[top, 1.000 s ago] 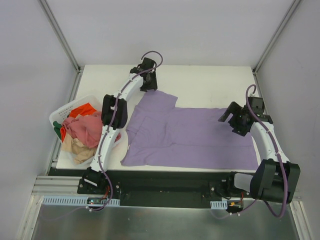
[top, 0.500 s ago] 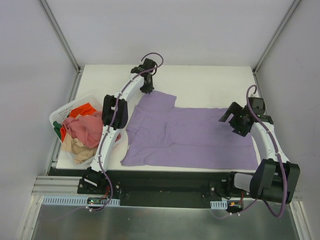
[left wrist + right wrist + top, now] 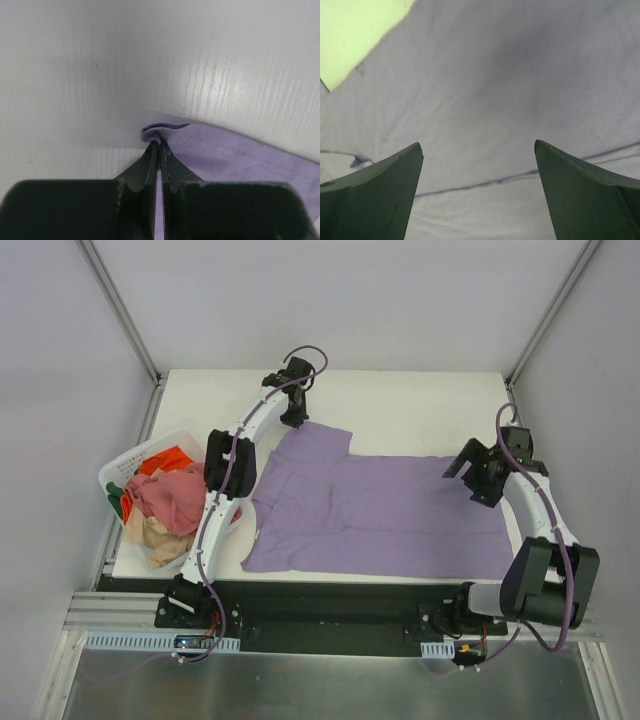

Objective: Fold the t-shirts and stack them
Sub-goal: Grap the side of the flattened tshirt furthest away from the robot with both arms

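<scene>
A lavender purple t-shirt [image 3: 380, 515] lies spread flat across the white table [image 3: 420, 410]. My left gripper [image 3: 294, 420] is at the far corner of its sleeve, shut on a pinch of the cloth [image 3: 165, 131], which bunches at the fingertips. My right gripper [image 3: 472, 472] hovers over the shirt's right edge with its jaws wide open and nothing between them; in its wrist view the fingers [image 3: 385, 190] frame bare cloth [image 3: 485, 100]. Salmon pink [image 3: 170, 495], orange-red [image 3: 165, 458] and beige [image 3: 165, 538] t-shirts are heaped in the basket.
A white plastic laundry basket [image 3: 125, 465] stands at the table's left edge beside the left arm. Grey walls with metal corner posts enclose the table. A black rail [image 3: 330, 605] runs along the near edge between the arm bases.
My left gripper has closed on the sleeve corner. The right gripper has shifted slightly right and toward the far side, still open.
</scene>
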Tool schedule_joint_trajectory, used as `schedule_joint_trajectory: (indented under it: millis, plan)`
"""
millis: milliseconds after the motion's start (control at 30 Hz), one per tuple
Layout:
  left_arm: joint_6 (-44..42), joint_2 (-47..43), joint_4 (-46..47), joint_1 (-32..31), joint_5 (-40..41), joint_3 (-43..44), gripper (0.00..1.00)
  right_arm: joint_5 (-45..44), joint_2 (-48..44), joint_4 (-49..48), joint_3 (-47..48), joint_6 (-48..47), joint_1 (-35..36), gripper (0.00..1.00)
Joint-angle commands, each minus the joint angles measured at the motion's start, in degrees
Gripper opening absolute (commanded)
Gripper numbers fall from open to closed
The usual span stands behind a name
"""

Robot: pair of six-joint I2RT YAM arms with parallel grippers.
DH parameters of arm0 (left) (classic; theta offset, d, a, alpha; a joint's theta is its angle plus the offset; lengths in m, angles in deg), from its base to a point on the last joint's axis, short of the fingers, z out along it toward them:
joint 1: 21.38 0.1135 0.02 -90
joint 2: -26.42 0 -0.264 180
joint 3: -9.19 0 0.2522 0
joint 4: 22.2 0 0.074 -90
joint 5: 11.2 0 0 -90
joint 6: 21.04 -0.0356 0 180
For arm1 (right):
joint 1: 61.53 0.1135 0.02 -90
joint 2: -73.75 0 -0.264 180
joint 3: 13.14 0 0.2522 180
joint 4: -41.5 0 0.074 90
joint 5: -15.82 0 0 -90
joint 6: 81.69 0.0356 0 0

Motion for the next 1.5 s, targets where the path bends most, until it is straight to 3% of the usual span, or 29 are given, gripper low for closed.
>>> schedule_joint_trajectory:
  millis: [0, 367, 567, 833, 1000, 1467]
  plan:
    - [-1.7, 2.4, -3.9, -0.5, 0.7, 0.6, 0.00, -3.1, 7.9, -1.4, 9.9, -2.0, -1.6, 0.96]
    - [-1.9, 1.4, -0.9, -0.4, -2.2, -1.9, 0.00, -11.4, 41.9, 7.6, 44.6, -8.7, -5.3, 0.99]
    - [-1.5, 1.3, -0.6, -0.1, -3.1, -2.4, 0.00, -10.0, 54.5, 12.5, 57.8, -11.2, -5.4, 0.91]
    - [-1.6, 1.2, -0.3, -0.1, -3.2, -2.7, 0.00, -12.1, 53.9, 13.0, 53.7, -14.9, -5.4, 0.82]
    - [-1.6, 1.2, -0.4, -0.1, -3.2, -2.7, 0.00, -12.1, 53.4, 12.3, 51.1, -16.4, -5.3, 0.70]
    - [-1.9, 1.0, -0.1, 0.0, -3.5, -2.8, 0.00, -11.7, 53.8, 12.0, 51.3, -17.6, -4.7, 0.20]
